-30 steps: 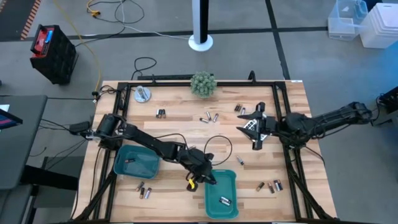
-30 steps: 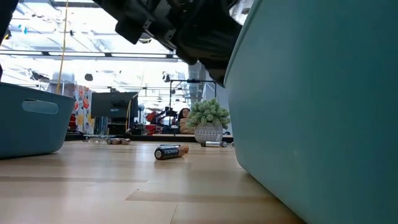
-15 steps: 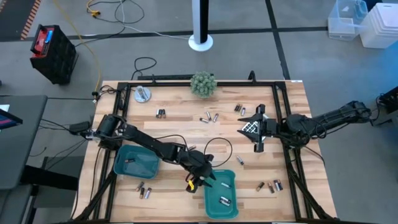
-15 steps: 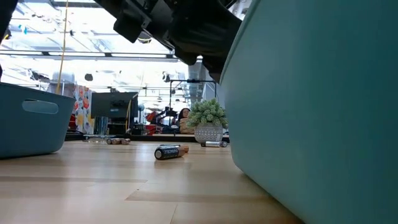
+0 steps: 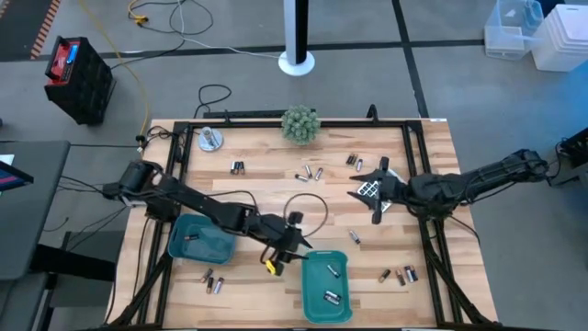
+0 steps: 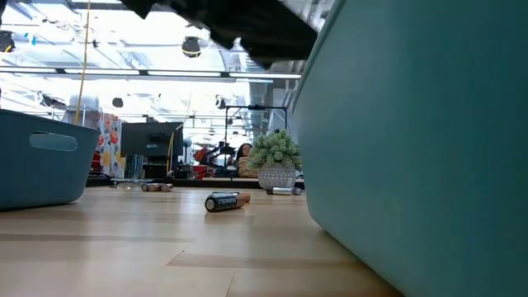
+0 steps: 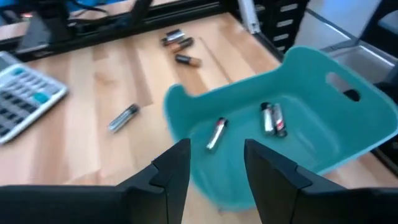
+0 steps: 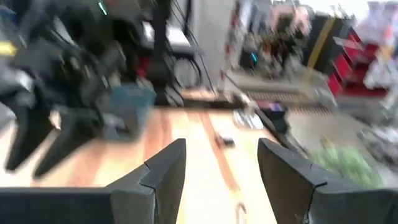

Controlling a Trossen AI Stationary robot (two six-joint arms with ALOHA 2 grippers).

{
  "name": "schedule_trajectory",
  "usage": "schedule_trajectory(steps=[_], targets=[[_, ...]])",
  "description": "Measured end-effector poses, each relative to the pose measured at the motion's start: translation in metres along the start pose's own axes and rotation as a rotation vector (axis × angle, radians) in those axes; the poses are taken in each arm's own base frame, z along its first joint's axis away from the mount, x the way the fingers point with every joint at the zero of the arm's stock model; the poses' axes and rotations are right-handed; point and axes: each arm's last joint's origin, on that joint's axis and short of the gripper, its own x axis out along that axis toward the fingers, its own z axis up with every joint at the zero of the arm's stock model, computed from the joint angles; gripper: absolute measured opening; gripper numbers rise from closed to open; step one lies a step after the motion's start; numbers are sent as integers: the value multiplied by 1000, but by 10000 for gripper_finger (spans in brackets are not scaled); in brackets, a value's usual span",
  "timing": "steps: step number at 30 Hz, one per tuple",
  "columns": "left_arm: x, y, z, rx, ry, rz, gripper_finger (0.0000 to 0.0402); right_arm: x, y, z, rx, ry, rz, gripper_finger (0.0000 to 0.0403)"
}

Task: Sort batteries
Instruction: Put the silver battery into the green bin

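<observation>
This looks like a robotics lab or workshop. A wooden table (image 5: pixel 303 198) in a black metal frame stands on a grey concrete floor (image 5: pixel 441 64), centre of the high view. Cables (image 5: pixel 161 23) trail across the floor at upper left, near a black crate (image 5: pixel 78 78); clear plastic storage bins (image 5: pixel 537 32) sit at upper right, and a white pole base (image 5: pixel 296 62) at top centre. In the low view, the background shows bright ceiling lights (image 6: pixel 191 45), monitors (image 6: pixel 153 140) and what may be equipment racks, with a seated person (image 6: pixel 245 155) far off.
</observation>
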Motion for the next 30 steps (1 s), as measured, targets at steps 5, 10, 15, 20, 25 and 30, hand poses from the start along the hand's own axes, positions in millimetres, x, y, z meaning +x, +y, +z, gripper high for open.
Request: schedule_trajectory(steps=[5, 10, 15, 20, 25, 30], targets=[[-20, 3, -20, -64, -49, 103, 143, -1, 0, -12, 47, 112, -11, 214], [-40, 4, -38, -142, -70, 199, 143, -6, 4, -30, 105, 290, -3, 214], [-58, 6, -53, -185, -70, 318, 143, -16, 10, -51, 189, 504, -7, 214], [-75, 10, -62, -206, -140, 458, 143, -19, 26, -61, 247, 593, 41, 214], [-88, 17, -75, -281, -206, 509, 143, -18, 45, -70, 280, 652, 63, 214], [-96, 22, -91, -372, -258, 555, 143, -15, 66, -80, 304, 671, 70, 214]])
